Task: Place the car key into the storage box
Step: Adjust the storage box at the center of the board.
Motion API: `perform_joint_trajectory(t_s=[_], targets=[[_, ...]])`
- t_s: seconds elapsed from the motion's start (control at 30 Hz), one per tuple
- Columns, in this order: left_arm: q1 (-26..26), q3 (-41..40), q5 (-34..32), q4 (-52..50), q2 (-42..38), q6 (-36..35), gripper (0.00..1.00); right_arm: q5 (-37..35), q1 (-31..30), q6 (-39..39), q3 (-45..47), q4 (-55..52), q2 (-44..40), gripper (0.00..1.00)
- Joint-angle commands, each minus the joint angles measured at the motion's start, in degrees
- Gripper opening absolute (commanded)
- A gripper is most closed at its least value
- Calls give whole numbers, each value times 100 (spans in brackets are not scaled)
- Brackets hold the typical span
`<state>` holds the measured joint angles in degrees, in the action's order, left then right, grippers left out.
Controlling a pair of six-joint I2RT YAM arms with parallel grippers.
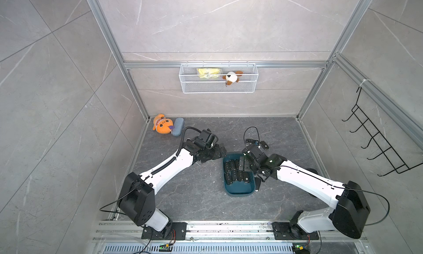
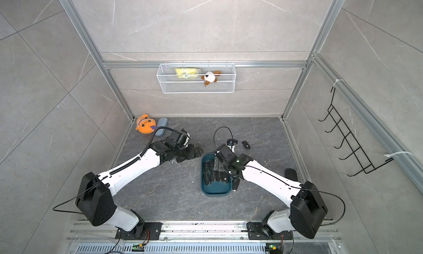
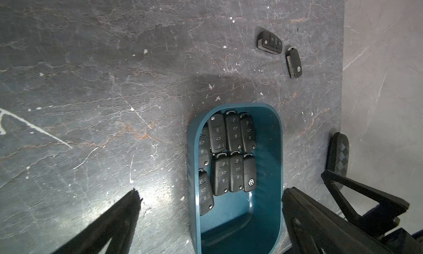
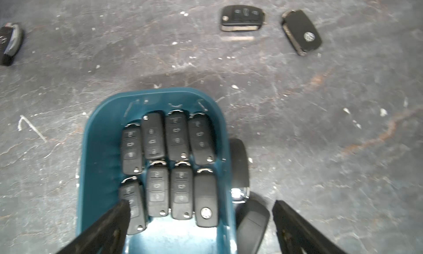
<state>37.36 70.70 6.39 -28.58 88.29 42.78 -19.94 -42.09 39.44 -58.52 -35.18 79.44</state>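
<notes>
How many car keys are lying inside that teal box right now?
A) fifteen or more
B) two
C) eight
C: the right wrist view shows two rows of four car keys lying side by side on the bottom of the storage box.

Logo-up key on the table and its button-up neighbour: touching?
Apart. Right wrist view shows bare tabletop between logo-up key and button-up key.

My right claw (image 4: 201, 204) black, storage box (image 4: 100, 149) dark teal, car keys (image 4: 153, 136) black, tabletop (image 4: 320, 131) grey with rusty veins.
</notes>
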Motion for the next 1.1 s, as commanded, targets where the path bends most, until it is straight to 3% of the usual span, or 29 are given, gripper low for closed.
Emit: perform_joint_trajectory(t_s=[0.0,0.3,0.63,1.07], targets=[[25,281,324,92,173,-231,100,-18,259,181,348,-287,-259,99],[46,392,430,80,361,-262,100,321,842,363,1105,-69,-352,99],[50,400,411,39,354,-293,100,596,1144,277,1331,339,3,99],[38,401,382,27,373,-306,100,1252,1165,-169,907,749,874,98]])
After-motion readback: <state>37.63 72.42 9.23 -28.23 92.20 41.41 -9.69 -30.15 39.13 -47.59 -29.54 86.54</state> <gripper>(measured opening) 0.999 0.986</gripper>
